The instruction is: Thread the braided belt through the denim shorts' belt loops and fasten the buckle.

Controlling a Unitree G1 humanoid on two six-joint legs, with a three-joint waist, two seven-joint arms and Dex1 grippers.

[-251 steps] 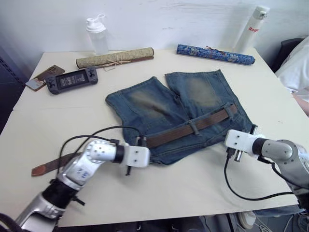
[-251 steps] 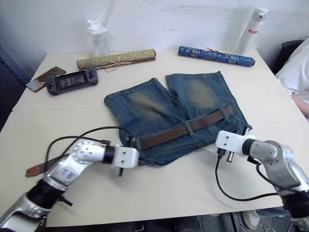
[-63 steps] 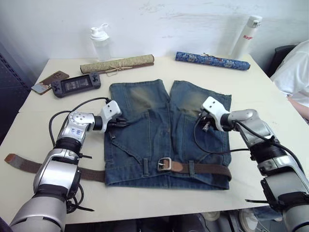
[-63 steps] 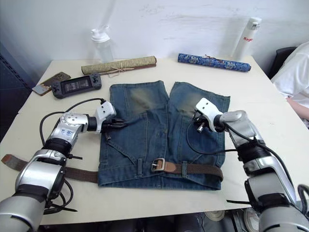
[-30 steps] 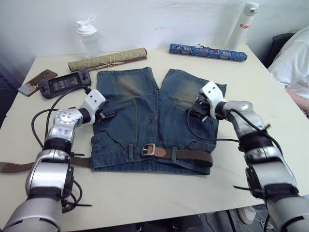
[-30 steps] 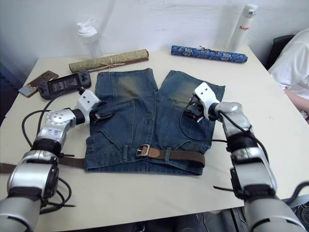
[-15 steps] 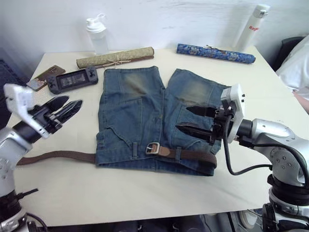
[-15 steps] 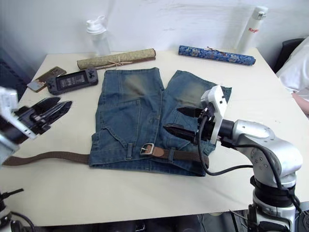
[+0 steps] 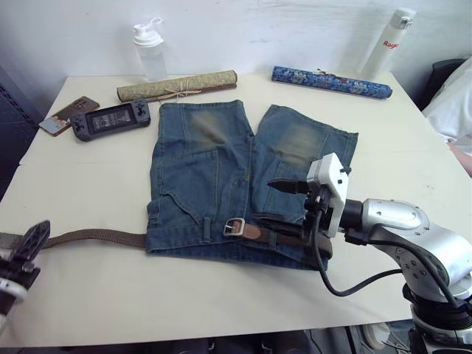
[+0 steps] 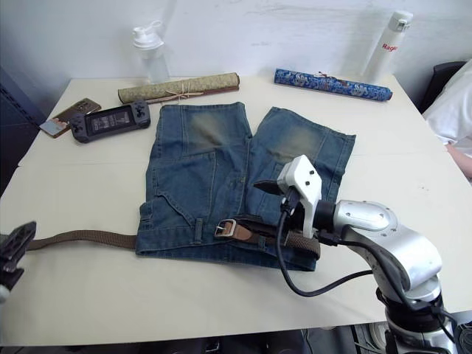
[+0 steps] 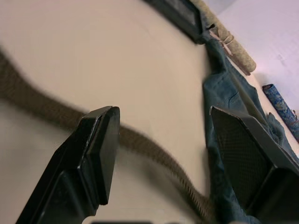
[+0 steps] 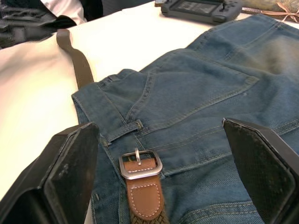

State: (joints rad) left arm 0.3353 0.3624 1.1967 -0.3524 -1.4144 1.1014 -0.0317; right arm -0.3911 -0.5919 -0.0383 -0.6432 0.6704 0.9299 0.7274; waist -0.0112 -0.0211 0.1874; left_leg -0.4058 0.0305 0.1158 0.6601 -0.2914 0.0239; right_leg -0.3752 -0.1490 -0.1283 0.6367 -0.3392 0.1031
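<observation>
Right gripper point(image 9: 279, 200): fingers spread wide and empty, poised over the buckle point(image 12: 139, 163), probably to fasten it. Left gripper point(image 11: 159, 154): fingers likewise parted and empty, straddling the braided belt point(image 10: 81, 237) above the counter point(image 9: 221, 295), probably to feed the free end. The denim shorts point(image 9: 214, 177) lie flat at the counter's middle, waistband nearest the robot, the belt crossing it. The belt's far tip runs out of frame; the belt loops point(image 12: 122, 129) are partly hidden by the right gripper.

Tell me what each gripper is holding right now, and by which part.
Nothing. The left gripper is open above the belt on the table; the right gripper is open over the buckle on the shorts, touching neither.
</observation>
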